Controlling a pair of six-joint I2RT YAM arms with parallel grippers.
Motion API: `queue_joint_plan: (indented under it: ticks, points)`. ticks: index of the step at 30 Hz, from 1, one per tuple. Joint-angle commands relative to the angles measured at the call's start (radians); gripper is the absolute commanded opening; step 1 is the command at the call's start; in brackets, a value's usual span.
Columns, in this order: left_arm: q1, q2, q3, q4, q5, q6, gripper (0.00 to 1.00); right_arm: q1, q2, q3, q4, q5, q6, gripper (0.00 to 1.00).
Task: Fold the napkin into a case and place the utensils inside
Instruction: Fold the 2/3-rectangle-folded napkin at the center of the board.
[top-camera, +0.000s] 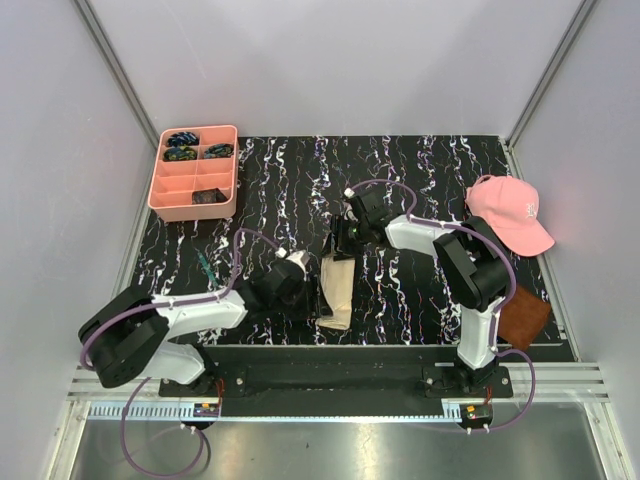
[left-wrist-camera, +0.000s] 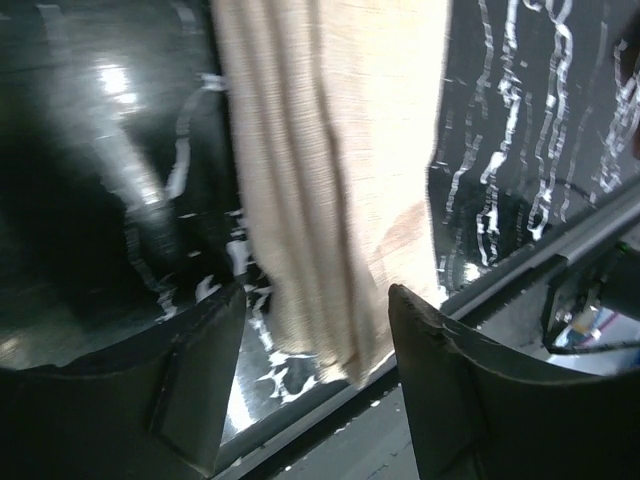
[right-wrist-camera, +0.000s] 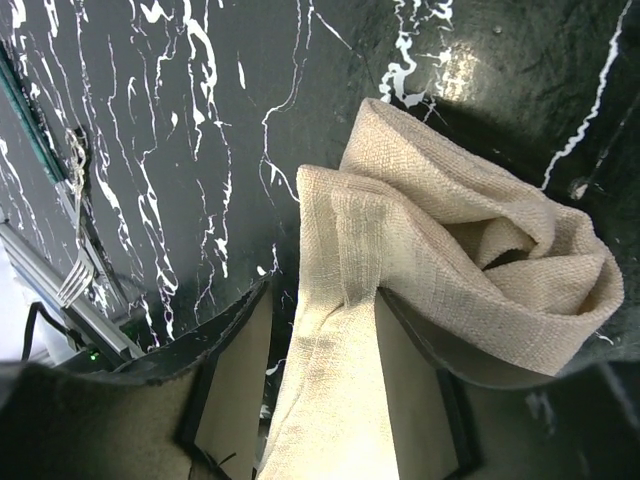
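since the r gripper (right-wrist-camera: 325, 300) is open around a bunched fold of the napkin (right-wrist-camera: 470, 220) on the mat (top-camera: 420, 180), the fold should be drawn flat twd the l gripper (left-wrist-camera: 315, 300) (jaws wide, straddling the near end), edges kept aligned. fork (right-wrist-camera: 75, 280) lies well apart, untouched.

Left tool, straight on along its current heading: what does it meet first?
Probably the napkin. Its near end lies directly ahead of the open left tool, though the depth to it is unclear.
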Motion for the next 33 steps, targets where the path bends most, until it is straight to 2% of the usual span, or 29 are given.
queue_joint_plan:
  ticks: [1, 4, 9, 13, 23, 25, 29, 33]
  points:
    - [0.047, -0.077, 0.018, -0.076, -0.098, 0.002, 0.61, -0.006, -0.032, 0.055, -0.044, 0.059, -0.029, 0.55]
    - [0.103, -0.108, -0.002, -0.081, -0.078, 0.007, 0.53, -0.004, -0.007, 0.090, -0.067, 0.065, -0.032, 0.50]
    - [0.143, -0.183, -0.022, -0.120, -0.104, 0.025, 0.50, 0.005, 0.008, 0.133, -0.088, 0.103, -0.042, 0.43]
    - [0.168, -0.211, -0.031, -0.130, -0.104, 0.039, 0.50, 0.009, 0.033, 0.162, -0.114, 0.124, -0.048, 0.43]
    - [0.176, -0.024, -0.012, 0.099, 0.042, 0.050, 0.46, 0.020, 0.068, 0.204, -0.145, 0.168, -0.075, 0.46]
    - [0.174, 0.002, -0.014, 0.120, 0.054, 0.039, 0.38, 0.023, 0.080, 0.210, -0.145, 0.163, -0.078, 0.46]
    - [0.125, 0.068, -0.043, 0.217, 0.094, -0.005, 0.31, 0.034, 0.094, 0.227, -0.147, 0.153, -0.087, 0.47]
    - [0.007, 0.105, -0.014, 0.242, 0.089, -0.044, 0.27, 0.045, 0.097, 0.230, -0.145, 0.144, -0.100, 0.46]
